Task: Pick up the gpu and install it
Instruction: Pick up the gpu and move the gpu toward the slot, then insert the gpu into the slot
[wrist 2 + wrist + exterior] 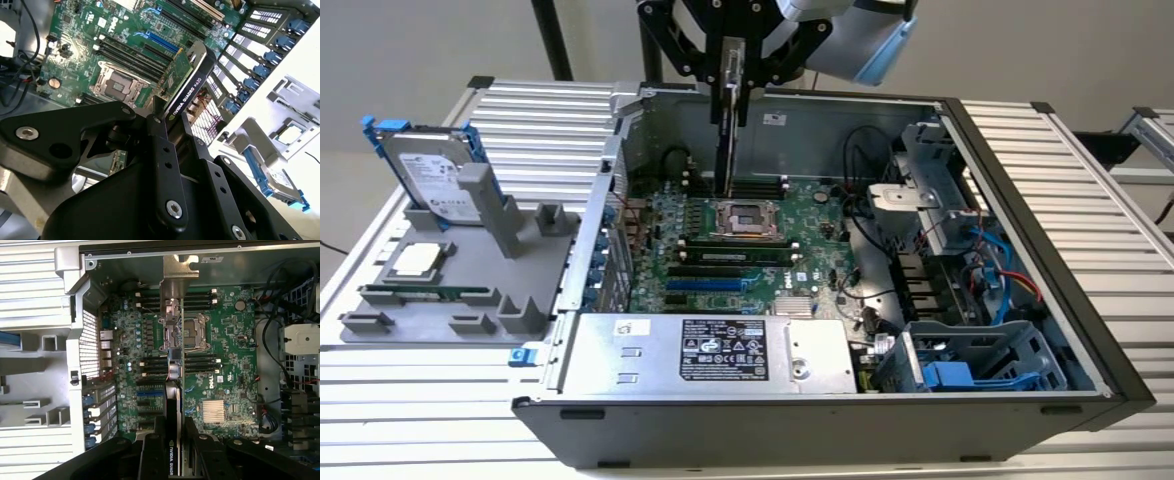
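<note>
Silver power supply (707, 352) sits nearest me in the open computer case (854, 425), with the green motherboard (720, 255) just behind it. Over the board's far part the gpu (726, 140) hangs upright and edge-on; I cannot tell whether its lower end touches. My gripper (734, 85) is clamped on the card's upper end, with black fingers (162, 147) pressed against both faces. Off to the exterior view's left, a hard drive (434, 175) stands in a grey fixture (400, 300).
</note>
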Robot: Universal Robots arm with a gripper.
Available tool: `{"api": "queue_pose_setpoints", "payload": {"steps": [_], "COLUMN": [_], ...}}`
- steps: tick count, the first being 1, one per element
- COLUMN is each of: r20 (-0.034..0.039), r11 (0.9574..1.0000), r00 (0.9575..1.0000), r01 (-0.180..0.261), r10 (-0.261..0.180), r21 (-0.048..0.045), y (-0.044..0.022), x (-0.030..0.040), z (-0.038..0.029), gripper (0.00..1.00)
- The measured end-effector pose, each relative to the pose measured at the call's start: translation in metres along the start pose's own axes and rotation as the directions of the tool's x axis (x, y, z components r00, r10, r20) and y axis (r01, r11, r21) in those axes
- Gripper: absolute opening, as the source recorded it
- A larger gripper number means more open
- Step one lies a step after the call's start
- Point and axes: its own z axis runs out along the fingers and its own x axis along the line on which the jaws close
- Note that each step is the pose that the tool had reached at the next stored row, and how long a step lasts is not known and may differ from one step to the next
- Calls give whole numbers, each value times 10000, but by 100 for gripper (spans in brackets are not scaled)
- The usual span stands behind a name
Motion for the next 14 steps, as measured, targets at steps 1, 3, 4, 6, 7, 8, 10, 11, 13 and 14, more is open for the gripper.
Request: {"api": "queue_pose_setpoints", "payload": {"steps": [1, 3, 4, 6, 7, 8, 10, 11, 13, 14], "r20": [0, 0, 0, -2, -4, -6, -10, -13, -17, -19], "r11": [10000, 10000, 10000, 10000, 10000, 9999, 9998, 9996, 9994, 9992], "r00": [10000, 10000, 10000, 10000, 10000, 9999, 9998, 9996, 9994, 9992], "r01": [-1, 3, 12, 58, 89, 128, 222, 268, 358, 406], "r10": [1, -3, -12, -58, -89, -128, -222, -268, -358, -406], "r21": [0, 1, 1, 1, 1, 2, 3, 4, 5, 5], "y": [0, 0, 0, 0, 0, 0, 0, 0, 0, 0], "x": [0, 0, -1, -1, 0, -1, -1, -1, -1, 0], "z": [0, 0, 0, 0, 0, 0, 0, -1, -1, -1], "gripper": [0, 0, 0, 0, 0, 0, 0, 0, 0, 0]}}
